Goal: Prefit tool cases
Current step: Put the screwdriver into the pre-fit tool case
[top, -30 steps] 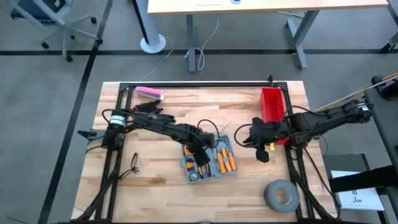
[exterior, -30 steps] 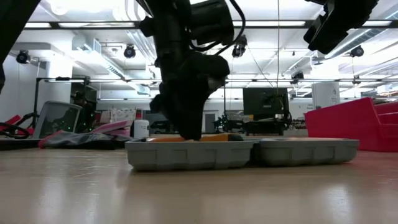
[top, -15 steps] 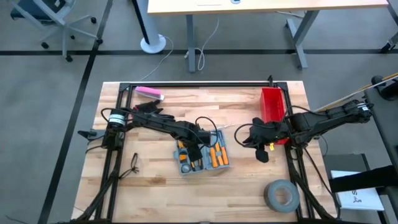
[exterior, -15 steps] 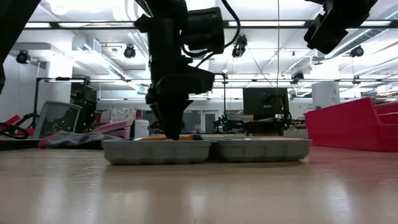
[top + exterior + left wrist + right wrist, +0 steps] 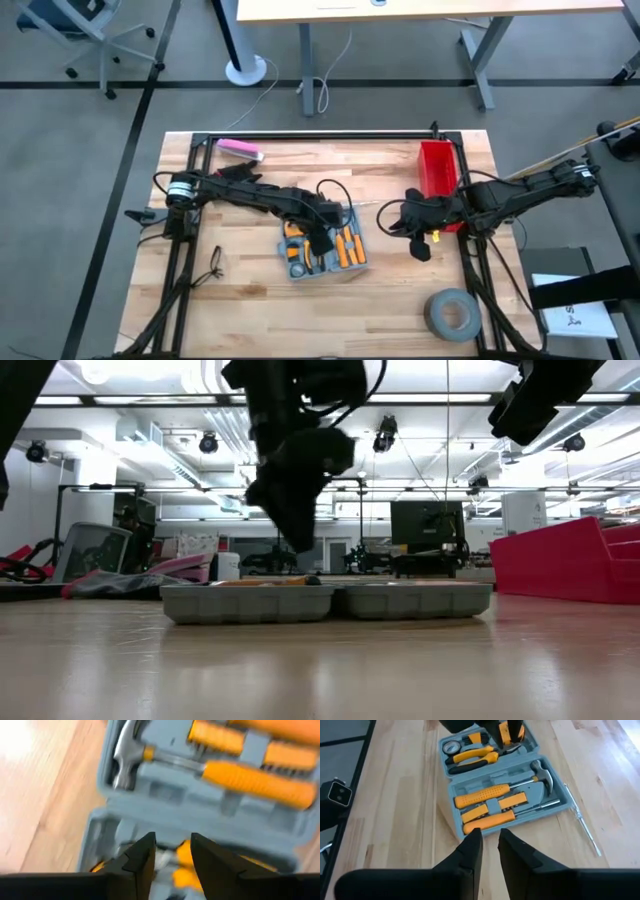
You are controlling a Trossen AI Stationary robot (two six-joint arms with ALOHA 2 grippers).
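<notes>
The grey-blue tool case (image 5: 322, 248) lies open at mid-table, both halves flat on the wood (image 5: 325, 601). Its moulded slots hold orange-handled tools, a hammer (image 5: 125, 757) and pliers (image 5: 470, 756). My left gripper (image 5: 300, 543) hangs above the case's left half, pointing steeply down and clear of it. Its fingers (image 5: 171, 851) stand a little apart with nothing between them. My right gripper (image 5: 490, 836) waits in the air to the right of the case (image 5: 405, 225), near the red bin, slanting down toward the case. Its fingers are narrowly apart and hold nothing.
A red bin (image 5: 437, 167) stands at the table's far right and a grey tape roll (image 5: 452, 313) at the near right. A pink object (image 5: 240, 149) lies at the far left. A thin metal rod (image 5: 582, 825) lies loose on the wood just beyond the case.
My left gripper, tips down in the case, slid the open case a little toward the table's left edge. It then rose straight up and now hangs clear above the case. The case stays flat and open where it stopped.
</notes>
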